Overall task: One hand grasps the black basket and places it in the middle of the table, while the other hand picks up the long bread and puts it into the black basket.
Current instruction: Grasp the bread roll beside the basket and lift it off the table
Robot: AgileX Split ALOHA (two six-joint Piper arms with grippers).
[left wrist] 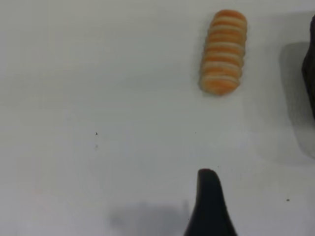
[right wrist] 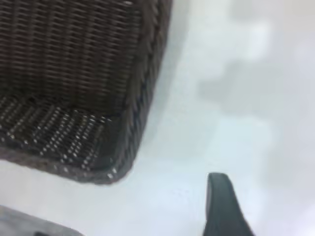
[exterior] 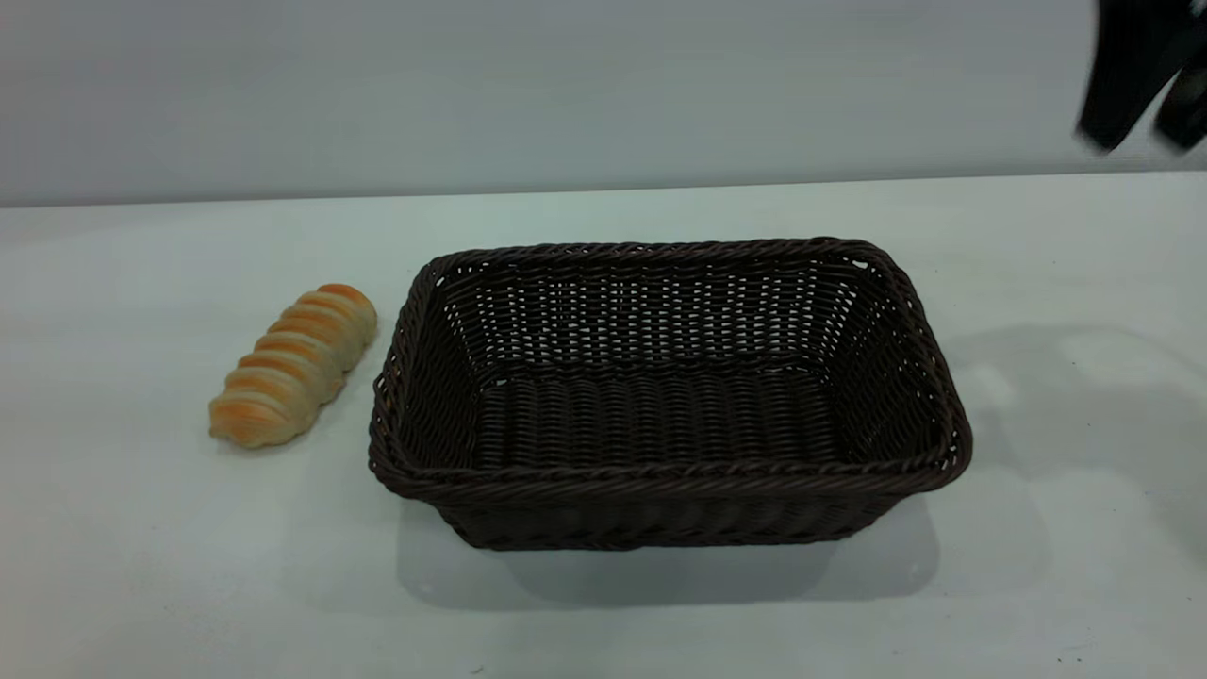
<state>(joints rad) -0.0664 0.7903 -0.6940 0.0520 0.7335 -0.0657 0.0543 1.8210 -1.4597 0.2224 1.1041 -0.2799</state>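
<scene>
Table point(exterior: 141, 566) holds basket point(exterior: 665, 396), bread point(exterior: 294, 363) beside it. Right gripper point(exterior: 1146, 90) raised, well clear of basket, fingers apart. Left gripper point(left wrist: 210, 206): raised, open, empty.

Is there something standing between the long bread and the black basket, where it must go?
Nothing visible does. The long bread lies on the table just beside the left end of the black basket, apart from it, and the basket holds nothing inside.
</scene>
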